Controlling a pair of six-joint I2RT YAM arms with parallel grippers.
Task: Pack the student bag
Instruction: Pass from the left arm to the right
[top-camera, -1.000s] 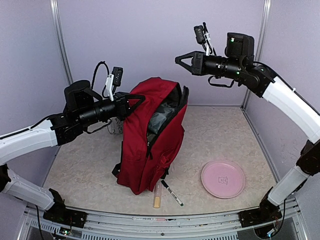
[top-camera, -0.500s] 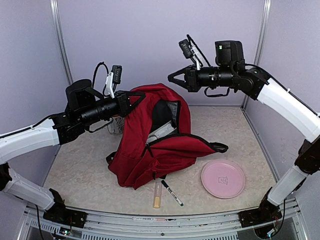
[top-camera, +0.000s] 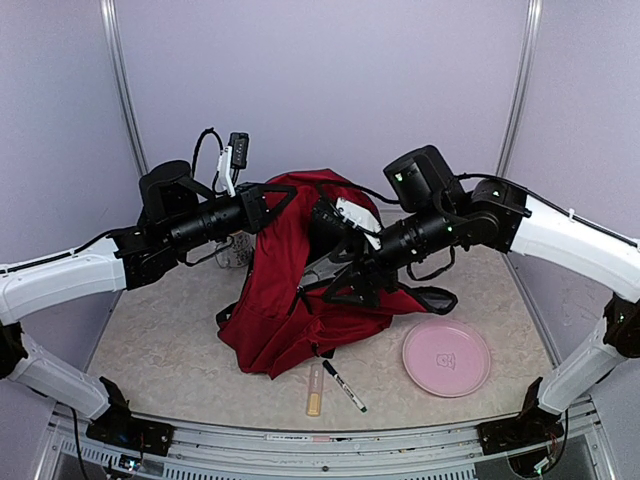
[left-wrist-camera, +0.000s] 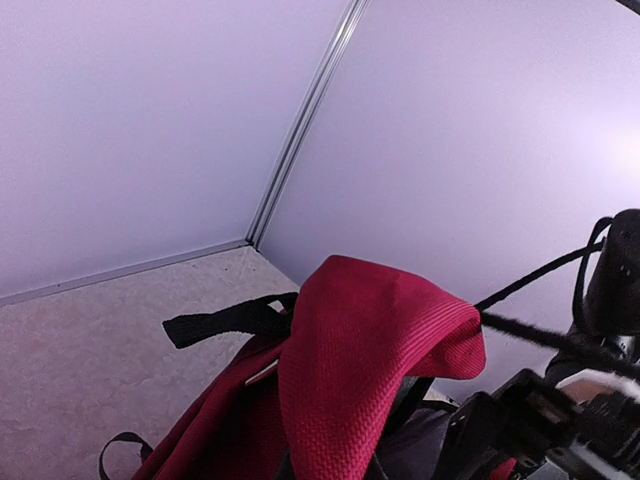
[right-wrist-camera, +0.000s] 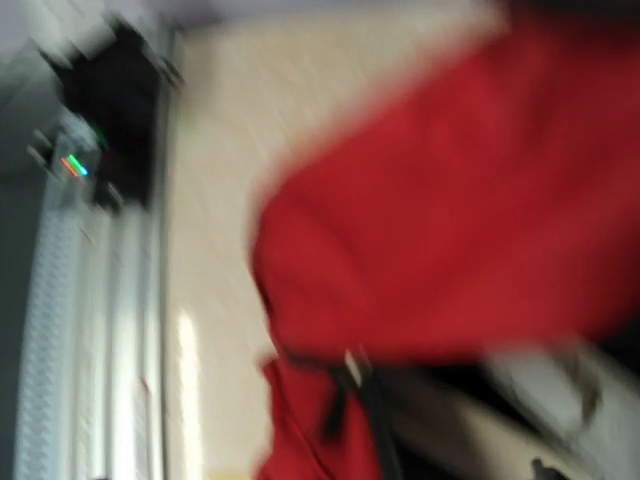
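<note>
The student bag (top-camera: 290, 310), dark red with black zips, slumps on the table with its front panel fallen forward and its main compartment gaping. My left gripper (top-camera: 272, 196) is shut on the bag's top edge and holds it up. In the left wrist view the pinched red fabric (left-wrist-camera: 370, 350) fills the lower middle and hides the fingers. My right gripper (top-camera: 337, 255) is open at the mouth of the bag, one finger high and one low, with nothing held. The right wrist view is blurred: red fabric (right-wrist-camera: 450, 200) and a black zip (right-wrist-camera: 350, 395).
A pink plate (top-camera: 446, 358) lies at the right front. A black marker (top-camera: 344, 386) and a yellowish tube (top-camera: 315, 391) lie in front of the bag. A pale object (top-camera: 231, 252) stands behind the bag on the left, partly hidden. Walls close in on three sides.
The right arm swung down from high at the back to the bag's mouth and its jaws opened. The bag's front panel had already fallen forward and the bag had slumped. The left gripper kept its hold.
</note>
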